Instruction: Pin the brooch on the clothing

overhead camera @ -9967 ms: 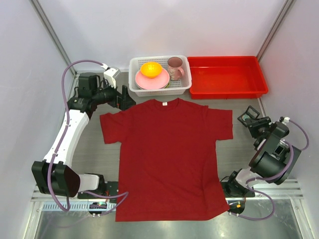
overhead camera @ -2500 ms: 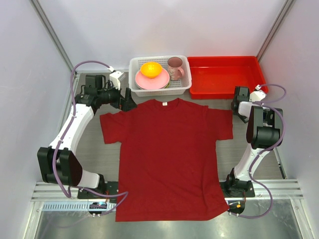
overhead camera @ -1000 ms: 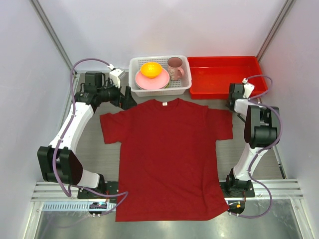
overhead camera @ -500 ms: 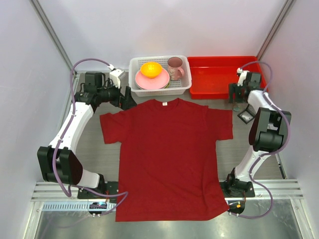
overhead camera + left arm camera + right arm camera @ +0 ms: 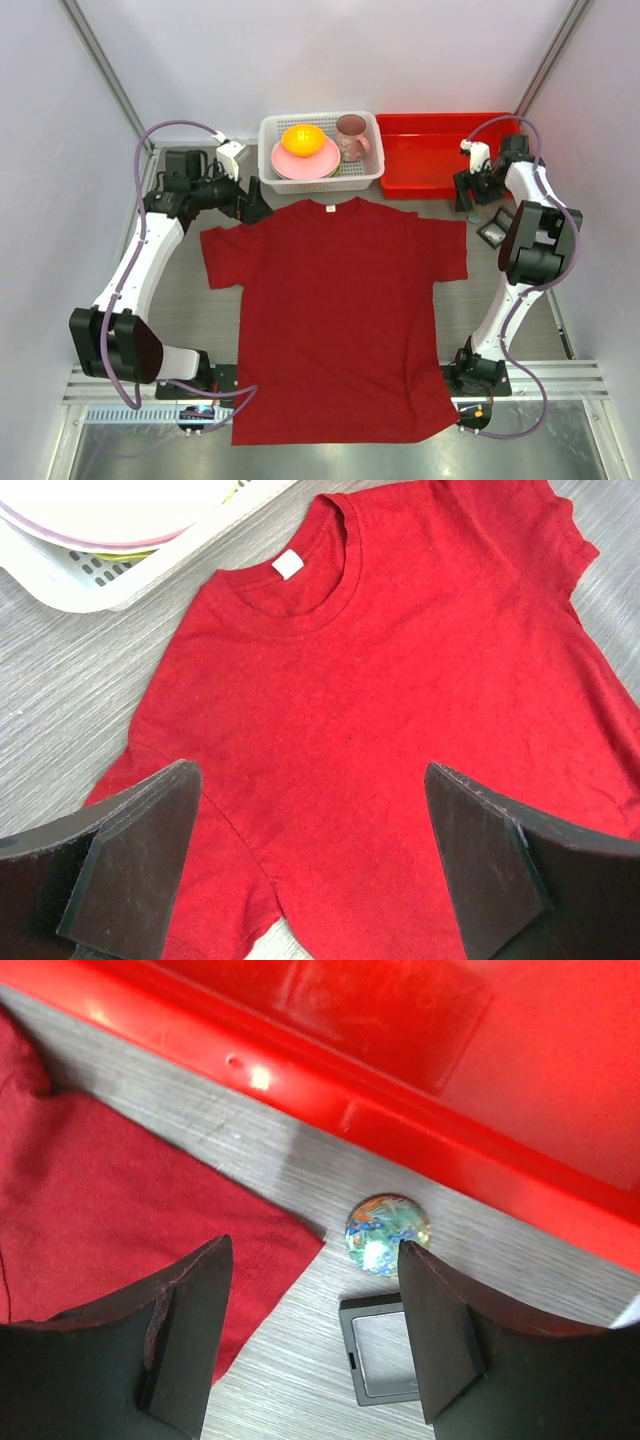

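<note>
The dark red T-shirt lies flat on the table, collar toward the back; it also shows in the left wrist view and the right wrist view. The brooch, a small round disc with a mottled green-blue face, lies on the bare table between the shirt's right sleeve and the red tray; from above it is a tiny speck. My right gripper is open and empty, hovering just above and beside the brooch. My left gripper is open and empty above the shirt's left shoulder.
A red plastic tray stands at the back right, its wall close to the brooch. A small dark square frame lies next to the brooch. A white basket holds a pink plate, an orange bowl and a pink cup.
My right arm has moved a little further back and to the left, over the gap between sleeve and tray. My left arm has barely moved.
</note>
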Robot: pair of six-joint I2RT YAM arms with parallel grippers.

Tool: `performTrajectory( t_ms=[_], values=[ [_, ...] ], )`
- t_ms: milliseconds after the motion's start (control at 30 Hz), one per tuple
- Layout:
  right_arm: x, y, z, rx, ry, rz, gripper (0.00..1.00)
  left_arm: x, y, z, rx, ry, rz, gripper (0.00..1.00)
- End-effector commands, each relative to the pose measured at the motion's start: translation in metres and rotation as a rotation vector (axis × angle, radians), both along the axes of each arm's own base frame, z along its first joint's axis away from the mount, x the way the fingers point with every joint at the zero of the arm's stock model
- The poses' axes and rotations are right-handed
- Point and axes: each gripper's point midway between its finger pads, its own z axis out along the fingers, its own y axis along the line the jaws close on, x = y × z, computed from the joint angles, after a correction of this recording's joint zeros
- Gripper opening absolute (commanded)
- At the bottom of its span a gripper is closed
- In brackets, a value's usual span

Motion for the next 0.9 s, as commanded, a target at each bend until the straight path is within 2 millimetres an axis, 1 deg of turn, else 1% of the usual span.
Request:
performTrajectory(
  t_ms=[0, 100, 233, 400, 467, 600, 667, 800, 867],
  values=[
    [-0.009, 0.004, -0.001, 0.046, 0.026, 0.062, 0.71, -0.015, -0.004, 0.013, -0.021, -0.044, -0.049, 0.98],
    [-0.007, -0.003, -0.007, 0.046, 0.034, 0.062, 0.72, -0.02, -0.004, 0.01, -0.018, -0.039, -0.056, 0.98],
    [-0.009, -0.012, -0.016, 0.032, 0.052, 0.061, 0.7, -0.025, -0.004, 0.012, -0.016, -0.05, -0.067, 0.98],
    [-0.01, -0.02, -0.027, 0.019, 0.07, 0.036, 0.67, -0.026, -0.003, 0.009, -0.013, -0.047, -0.067, 0.98],
    [-0.007, -0.023, -0.031, 0.011, 0.065, 0.027, 0.66, -0.026, -0.004, 0.008, -0.012, -0.044, -0.069, 0.98],
    [-0.004, -0.028, -0.035, 0.001, 0.062, 0.001, 0.66, -0.024, -0.004, 0.007, -0.016, -0.04, -0.064, 0.98],
    [0.0, -0.033, -0.034, -0.013, 0.046, -0.01, 0.66, -0.025, -0.004, 0.007, -0.015, -0.042, -0.067, 0.99],
    [0.005, -0.04, -0.037, -0.03, 0.045, -0.04, 0.69, -0.023, -0.005, 0.003, -0.015, -0.033, -0.068, 0.98],
    [0.006, -0.042, -0.039, -0.036, 0.046, -0.052, 0.69, -0.022, -0.005, 0.003, -0.019, -0.034, -0.069, 0.98]
  ],
)
